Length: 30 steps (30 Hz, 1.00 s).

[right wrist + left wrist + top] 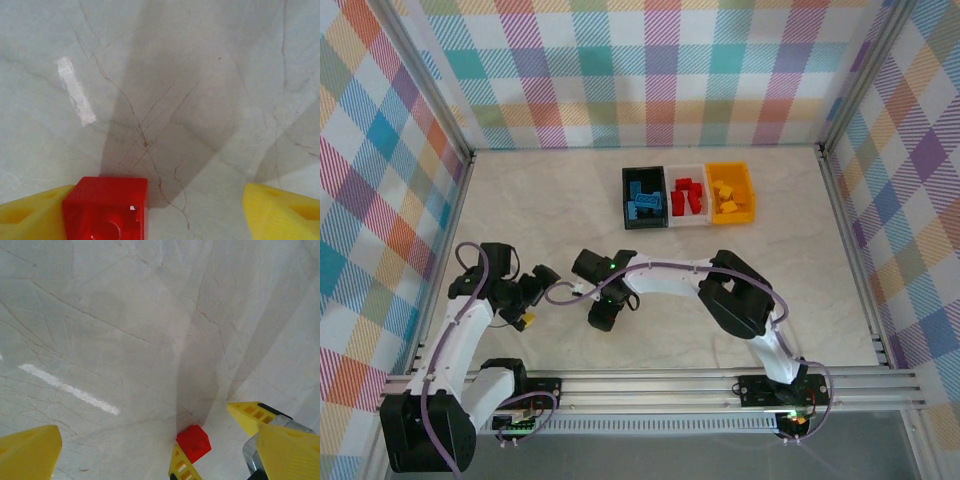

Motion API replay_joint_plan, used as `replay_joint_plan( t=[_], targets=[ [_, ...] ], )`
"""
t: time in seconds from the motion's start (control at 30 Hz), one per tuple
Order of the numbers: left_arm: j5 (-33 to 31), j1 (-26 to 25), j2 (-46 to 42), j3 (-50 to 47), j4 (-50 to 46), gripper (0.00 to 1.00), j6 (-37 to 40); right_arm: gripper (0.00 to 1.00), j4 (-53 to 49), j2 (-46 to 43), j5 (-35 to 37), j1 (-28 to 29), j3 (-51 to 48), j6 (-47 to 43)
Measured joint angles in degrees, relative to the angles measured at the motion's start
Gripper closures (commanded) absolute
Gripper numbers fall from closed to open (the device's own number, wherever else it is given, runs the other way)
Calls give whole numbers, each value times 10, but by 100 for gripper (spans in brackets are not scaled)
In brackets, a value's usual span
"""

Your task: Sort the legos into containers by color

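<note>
Right gripper (pixel 160 212): jaws apart, not clamped, set either side of one brick.
Right fingers (pixel 35 217): yellow plastic wedges, low over the table. One presses against the brick's side; the other stands clear of it, with bare table between.
Small red plastic lego brick (pixel 107 210): on the table between the right fingers, touching only one of them. From the left wrist camera, seen against the nearer yellow tip.
Left gripper (pixel 157 452): jaws spread wide, holding nothing.
Left fingers (pixel 27 452): yellow plastic, in the two lower corners of the left wrist view, above bare table. Facing the right gripper's tips and the red brick.
Pale marble-patterned tabletop (pixel 540 210): carries the brick, the bins and the grippers' shadows.
Short white tape strip (pixel 75 90): stuck flat on the tabletop, apart from the brick.
Position from above: both grippers left of the middle of the table's near half, the left just beside the right, well apart from the bins.
Black rectangular plastic bin (pixel 626 195): left end of a tight row at the far middle of the table. Holds blue bricks (pixel 645 200).
White plastic bin (pixel 687 169): middle of the row. Holds red bricks (pixel 687 195).
Orange-yellow plastic bin (pixel 749 190): right end of the row. Holds yellow bricks (pixel 725 198).
Pastel checked cloth walls (pixel 650 70): around three sides of the table.
</note>
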Motion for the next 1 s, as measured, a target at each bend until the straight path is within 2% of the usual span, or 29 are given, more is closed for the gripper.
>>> replay_joint_plan(
  t=[0.17, 0.33, 0.67, 0.77, 1.0],
  targets=[
    [4, 1, 0, -3, 1, 0, -2, 32, -5, 4, 14, 3, 1, 0],
    [4, 2, -1, -7, 1, 0, -2, 53, -7, 4, 17, 3, 2, 3],
    [4, 2, -1, -10, 1, 0, -2, 56, -12, -4, 18, -12, 0, 26],
    [3, 3, -1, -10, 1, 0, 1, 57, -13, -40, 2, -54, -14, 55],
    [2, 3, 2, 6, 2, 0, 13, 57, -8, -158, -54, -235, -21, 125]
  ],
)
